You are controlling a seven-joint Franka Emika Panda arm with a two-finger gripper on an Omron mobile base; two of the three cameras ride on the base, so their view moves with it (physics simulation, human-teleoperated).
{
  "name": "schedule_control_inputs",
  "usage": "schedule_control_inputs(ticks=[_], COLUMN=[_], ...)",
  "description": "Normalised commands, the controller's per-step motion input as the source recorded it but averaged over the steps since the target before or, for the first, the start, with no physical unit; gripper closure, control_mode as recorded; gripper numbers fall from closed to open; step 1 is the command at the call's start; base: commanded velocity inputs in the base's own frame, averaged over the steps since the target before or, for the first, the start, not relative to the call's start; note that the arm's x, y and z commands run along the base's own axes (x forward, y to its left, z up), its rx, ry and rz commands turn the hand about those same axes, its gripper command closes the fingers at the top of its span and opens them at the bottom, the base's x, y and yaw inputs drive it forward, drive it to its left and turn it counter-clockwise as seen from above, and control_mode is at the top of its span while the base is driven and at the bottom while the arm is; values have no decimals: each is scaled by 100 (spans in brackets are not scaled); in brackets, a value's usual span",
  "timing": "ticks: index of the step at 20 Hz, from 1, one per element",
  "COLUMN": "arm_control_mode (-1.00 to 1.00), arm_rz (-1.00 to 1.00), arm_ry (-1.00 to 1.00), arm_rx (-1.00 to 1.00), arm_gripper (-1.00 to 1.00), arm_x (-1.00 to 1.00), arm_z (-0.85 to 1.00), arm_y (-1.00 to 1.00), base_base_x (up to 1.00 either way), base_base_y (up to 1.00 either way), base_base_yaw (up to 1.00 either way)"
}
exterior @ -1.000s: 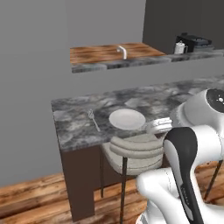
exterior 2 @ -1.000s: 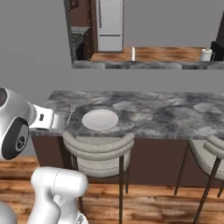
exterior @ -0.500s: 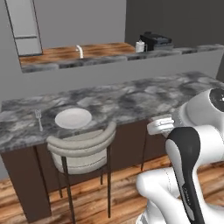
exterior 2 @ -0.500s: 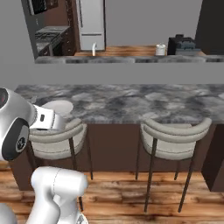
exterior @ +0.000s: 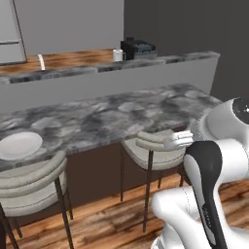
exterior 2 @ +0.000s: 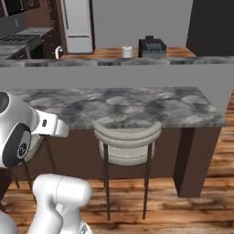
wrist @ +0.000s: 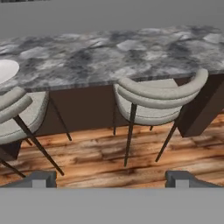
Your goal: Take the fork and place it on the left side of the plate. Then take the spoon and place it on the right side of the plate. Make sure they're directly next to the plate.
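Note:
The white plate (exterior: 19,145) lies on the grey marble counter (exterior: 112,116) at the far left edge of the left base view. In the hand view a sliver of the plate (wrist: 6,71) shows at the left edge. The fork and the spoon are out of view. My gripper (wrist: 112,179) is open with nothing between its fingertips (wrist: 43,178). It hangs in front of the counter, facing the stools. The white hand (exterior: 177,140) sits well to the right of the plate.
Two beige stools (wrist: 159,94) (wrist: 17,109) stand tucked under the counter on a wood floor. A raised back ledge carries a white mug (exterior: 117,55) and a black coffee machine (exterior: 138,48). A fridge (exterior 2: 77,25) stands behind. The counter's right end (exterior 2: 215,116) is near.
The whole picture has shifted: the base has driven to the right along the counter. The plate has slid to the left edge of the views and the fork has left them.

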Motion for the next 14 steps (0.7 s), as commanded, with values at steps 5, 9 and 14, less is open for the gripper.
schedule_control_inputs(ticks=[5, 9, 14], arm_control_mode=[100, 100, 100], arm_rz=[0, 0, 0], arm_ry=[0, 0, 0], arm_rx=[0, 0, 0], arm_gripper=[-100, -100, -100], arm_x=[0, 0, 0], arm_z=[0, 0, 0], arm_y=[0, 0, 0], base_base_x=[0, 0, 12], base_base_y=[-100, -100, -100], base_base_yaw=[-5, -5, -3])
